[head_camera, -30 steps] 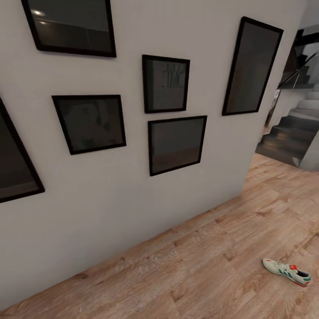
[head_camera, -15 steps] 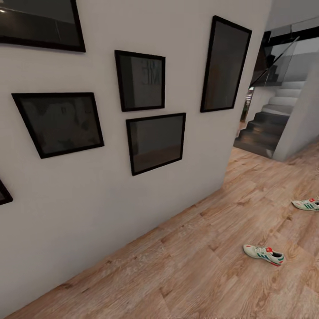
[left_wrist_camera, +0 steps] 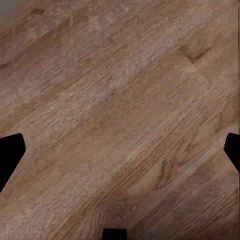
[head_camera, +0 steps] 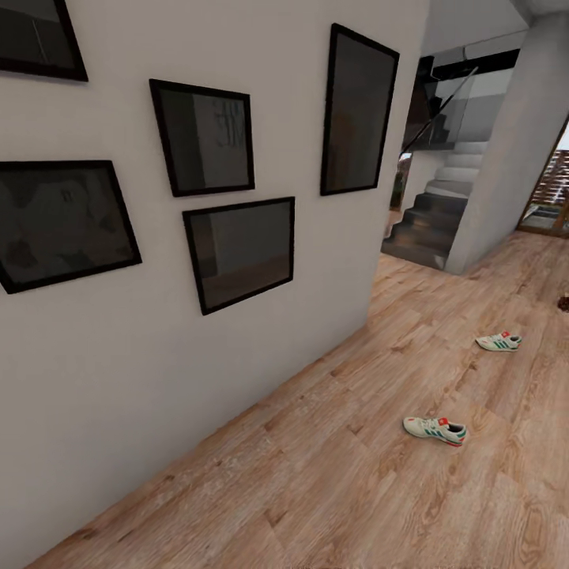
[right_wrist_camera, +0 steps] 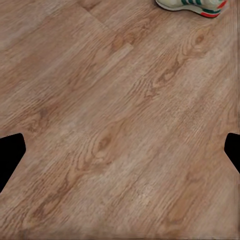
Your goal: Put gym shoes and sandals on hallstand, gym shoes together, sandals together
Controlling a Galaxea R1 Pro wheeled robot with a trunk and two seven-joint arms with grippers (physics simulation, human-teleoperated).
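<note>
- Two gym shoes lie well apart on the corridor floor: the nearer gym shoe, the farther gym shoe toward the stairs.
- Left end effector spread wide, empty.
- Right end effector spread wide, empty, near the nearer shoe.

A home corridor, shown by wood-plank flooring, a white wall hung with black-framed pictures, a staircase seen beyond, sneakers left lying about

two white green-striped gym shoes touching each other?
Apart. Head view: near white green-striped gym shoe and the far one lie with bare wood-plank floor between.
</note>
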